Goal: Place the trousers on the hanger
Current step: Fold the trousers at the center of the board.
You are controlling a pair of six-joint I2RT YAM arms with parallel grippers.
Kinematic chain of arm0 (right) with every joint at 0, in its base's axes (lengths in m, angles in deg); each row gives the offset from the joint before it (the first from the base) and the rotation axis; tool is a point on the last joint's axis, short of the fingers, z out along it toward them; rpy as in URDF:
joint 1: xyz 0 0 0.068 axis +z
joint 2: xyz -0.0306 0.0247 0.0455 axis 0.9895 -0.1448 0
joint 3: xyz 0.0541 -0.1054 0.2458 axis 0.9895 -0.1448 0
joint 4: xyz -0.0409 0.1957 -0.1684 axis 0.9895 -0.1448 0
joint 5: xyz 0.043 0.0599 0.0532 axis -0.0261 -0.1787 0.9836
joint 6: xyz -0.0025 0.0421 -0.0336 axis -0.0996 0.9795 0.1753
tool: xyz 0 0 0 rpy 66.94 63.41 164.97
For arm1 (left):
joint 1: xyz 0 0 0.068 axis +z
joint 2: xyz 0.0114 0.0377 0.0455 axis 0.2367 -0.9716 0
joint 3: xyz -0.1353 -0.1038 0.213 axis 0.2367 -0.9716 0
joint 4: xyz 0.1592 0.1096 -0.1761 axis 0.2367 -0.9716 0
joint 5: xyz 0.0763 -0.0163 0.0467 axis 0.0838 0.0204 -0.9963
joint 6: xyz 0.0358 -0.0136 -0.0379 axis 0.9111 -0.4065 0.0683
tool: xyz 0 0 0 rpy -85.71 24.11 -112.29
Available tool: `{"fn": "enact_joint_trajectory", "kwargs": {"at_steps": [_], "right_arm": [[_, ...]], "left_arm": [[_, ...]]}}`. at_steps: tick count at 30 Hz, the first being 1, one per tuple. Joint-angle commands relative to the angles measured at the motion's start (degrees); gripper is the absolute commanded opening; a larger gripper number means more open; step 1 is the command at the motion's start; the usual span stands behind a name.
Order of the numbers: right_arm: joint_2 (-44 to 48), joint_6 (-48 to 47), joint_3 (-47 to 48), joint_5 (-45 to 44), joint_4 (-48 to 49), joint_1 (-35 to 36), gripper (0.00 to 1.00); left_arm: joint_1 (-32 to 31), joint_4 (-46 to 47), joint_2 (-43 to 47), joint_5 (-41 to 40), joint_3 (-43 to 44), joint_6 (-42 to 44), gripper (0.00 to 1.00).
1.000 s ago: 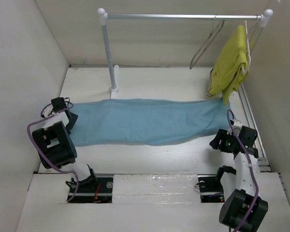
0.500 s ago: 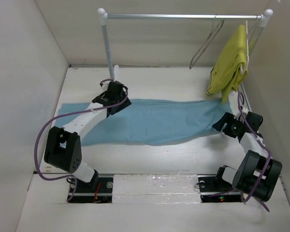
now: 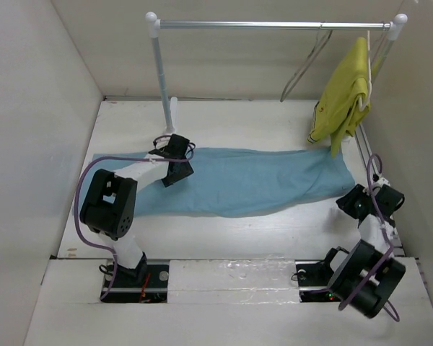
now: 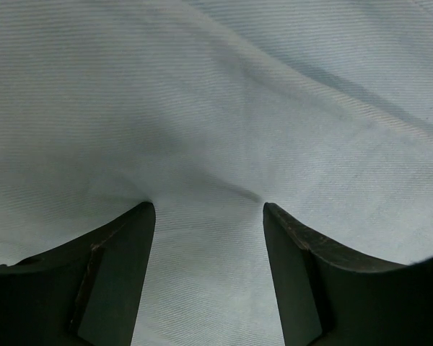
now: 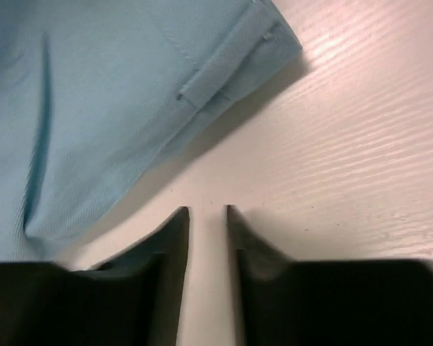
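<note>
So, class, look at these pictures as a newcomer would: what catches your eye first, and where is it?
The sky-blue trousers lie spread flat across the middle of the white table. At the far right a yellow-green garment hangs from the rail, beside a bare wire hanger. The left gripper rests open on the trousers' left half.

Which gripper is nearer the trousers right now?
Left. The left gripper is down on the trousers, open jaws pressing into the cloth. The right gripper is just off their waistband corner, over bare table.
</note>
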Motion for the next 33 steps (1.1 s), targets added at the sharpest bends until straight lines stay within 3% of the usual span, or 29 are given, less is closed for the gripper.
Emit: {"fn": "enact_joint_trajectory", "kwargs": {"at_steps": [1,2,3,5,11,13,16,17,20,23,24,27,29,30,31,32,33], "right_arm": [[8.28,-4.15,-0.18,4.93,-4.01,-1.24,0.39],[9.41,-2.50,-0.70,5.55,-2.19,-1.24,0.64],[10.56,0.39,-1.49,6.00,0.53,-0.63,0.71],[8.04,1.12,-1.50,6.87,6.26,-0.02,0.79],[-14.98,2.34,3.42,10.14,19.44,2.45,0.80],[-20.95,4.45,2.90,10.13,25.15,2.98,0.73],[-23.97,6.65,0.44,9.96,29.91,2.45,0.35],[-23.97,6.57,-0.17,9.35,30.00,2.45,0.18],[-19.87,3.42,-2.37,8.29,25.01,-0.26,0.00],[-13.10,-4.66,-2.99,6.36,10.01,-6.94,0.00],[-7.24,-9.90,-2.82,5.83,1.00,-10.09,0.00],[4.53,-16.52,-0.98,2.23,-13.09,-14.24,0.00],[9.31,-18.38,1.22,1.87,-17.44,-17.41,0.00],[10.21,-20.31,2.62,1.61,-21.29,-17.42,0.09],[9.00,-20.15,3.07,2.48,-20.89,-16.81,0.24],[7.77,-20.15,2.90,2.92,-20.97,-16.80,0.46],[6.71,-21.37,3.24,3.10,-21.50,-16.80,0.55]], "left_arm": [[0.37,-0.96,4.50,-0.52,-1.98,0.02,0.58],[0.37,-1.22,4.94,-0.52,-1.90,0.19,0.58],[-0.93,-1.49,5.38,-1.13,-1.11,0.37,0.58],[-2.52,-2.02,6.78,-1.49,-0.06,1.16,0.57],[-12.25,-1.58,7.06,-1.40,6.53,2.30,0.57],[-15.26,-2.28,4.61,-2.63,9.26,2.22,0.57],[-18.52,-2.98,1.97,-2.98,10.32,1.17,0.55],[-18.52,-2.64,1.52,-2.98,9.97,0.99,0.53],[-18.52,-1.49,0.64,-2.81,7.60,0.90,0.49],[-18.52,-2.19,-0.41,-4.39,5.67,0.99,0.49],[-17.91,-2.28,-0.59,-4.83,4.53,0.99,0.48],[-16.86,-2.90,-1.03,-4.83,2.42,0.55,0.48],[-16.85,-3.07,-0.60,-5.18,1.45,0.55,0.49],[-16.85,-2.99,-0.42,-4.75,0.66,0.81,0.49],[-16.85,-2.81,0.10,-4.31,0.39,0.98,0.49],[-16.85,-2.90,0.37,-3.87,0.39,1.16,0.49],[-16.85,-2.90,0.63,-3.69,0.56,1.08,0.49]]}}
